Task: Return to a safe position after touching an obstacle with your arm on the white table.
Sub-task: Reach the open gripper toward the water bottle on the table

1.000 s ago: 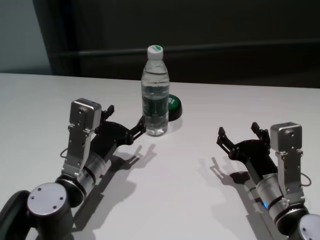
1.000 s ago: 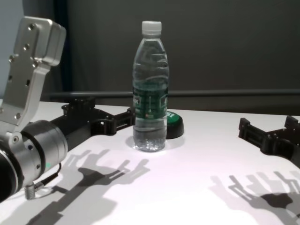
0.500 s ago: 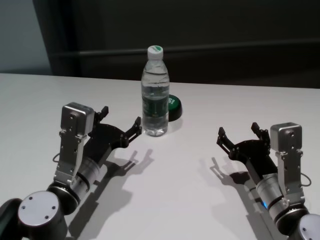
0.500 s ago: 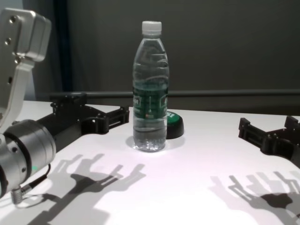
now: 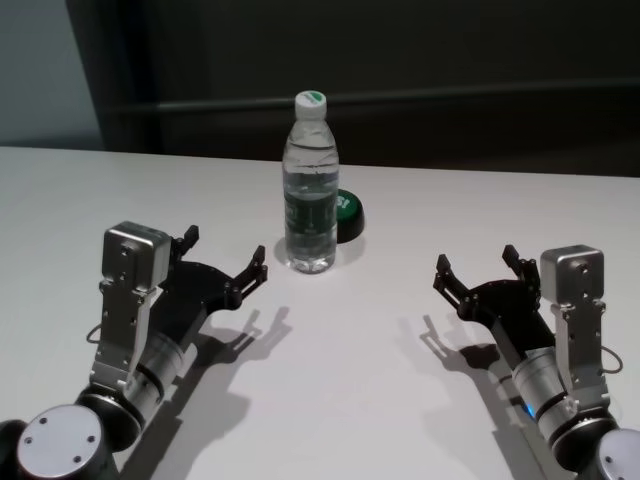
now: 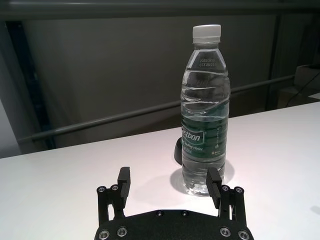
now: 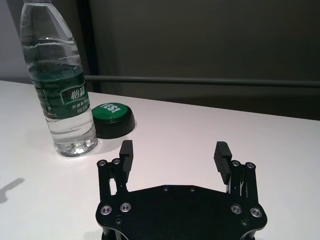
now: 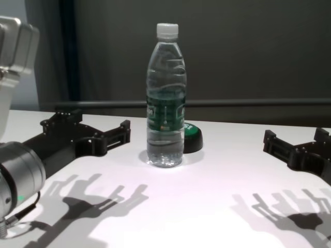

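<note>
Left pincer (image 5: 222, 262) hangs just above the white tabletop (image 5: 340, 350), its two black fingers (image 6: 123, 179) spread wide with nothing between them, and there is clear daylight between it and the bottle (image 5: 310, 190) now. A second ago one fingertip was right up against the bottle's base; half a second ago it was still close; now it sits back toward the robot and off to the left, well clear of the label. The bottle stands upright in the middle of the tabletop, white cap (image 8: 167, 30) on, dark green label band (image 8: 165, 111) around its waist, water showing through the clear wall. It has not shifted or tipped through any of this. Just behind it and slightly to its right sits a low green button (image 7: 112, 119) on a black base, close to the bottle's foot.

Over on the right, the right pincer (image 5: 478, 272) is parked low over the tabletop, fingers (image 7: 221, 156) apart and empty, well away from the bottle, exactly where it was a second ago.
</note>
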